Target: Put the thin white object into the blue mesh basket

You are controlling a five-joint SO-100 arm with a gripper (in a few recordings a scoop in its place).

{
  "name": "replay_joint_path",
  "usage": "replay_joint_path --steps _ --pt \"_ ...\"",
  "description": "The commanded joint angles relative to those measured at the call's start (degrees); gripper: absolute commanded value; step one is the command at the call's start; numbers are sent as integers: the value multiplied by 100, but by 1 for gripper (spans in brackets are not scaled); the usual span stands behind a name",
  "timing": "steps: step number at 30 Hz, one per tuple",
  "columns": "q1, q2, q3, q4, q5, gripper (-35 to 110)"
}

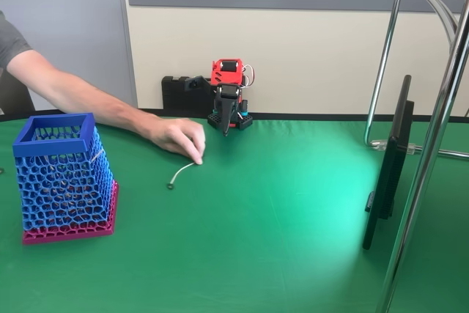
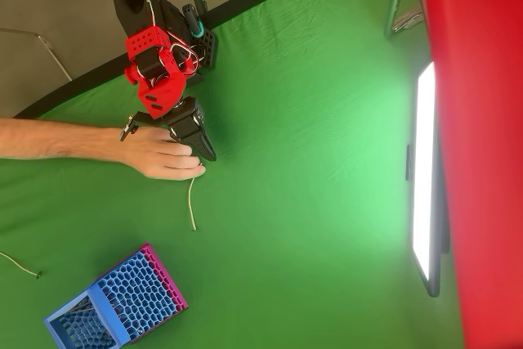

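Green cloth (image 1: pixel 293 240) is being lit from above. The wire (image 1: pixel 182 174) is being touched by a person's hand (image 1: pixel 176 137), well apart from the basket (image 1: pixel 62 177). Being light and bendy, it is best pinched mid-length. The gripper (image 1: pixel 225 131) is being held with jaws seemingly closed, empty.

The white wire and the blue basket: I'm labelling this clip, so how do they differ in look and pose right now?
The white wire is a thin, slightly curved strand lying flat on the green cloth; the blue basket is a tall lattice box standing upright. The wire is white with a small dark tip; the basket is blue with a magenta base. A person's hand touches the wire's far end; nothing touches the basket. Both rest on the table, apart from the gripper.
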Motion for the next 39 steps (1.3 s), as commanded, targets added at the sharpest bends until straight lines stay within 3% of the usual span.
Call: replay_joint_path --steps 1,39 --pt "35 44 44 9 114 1" --pt "70 44 44 26 193 1"
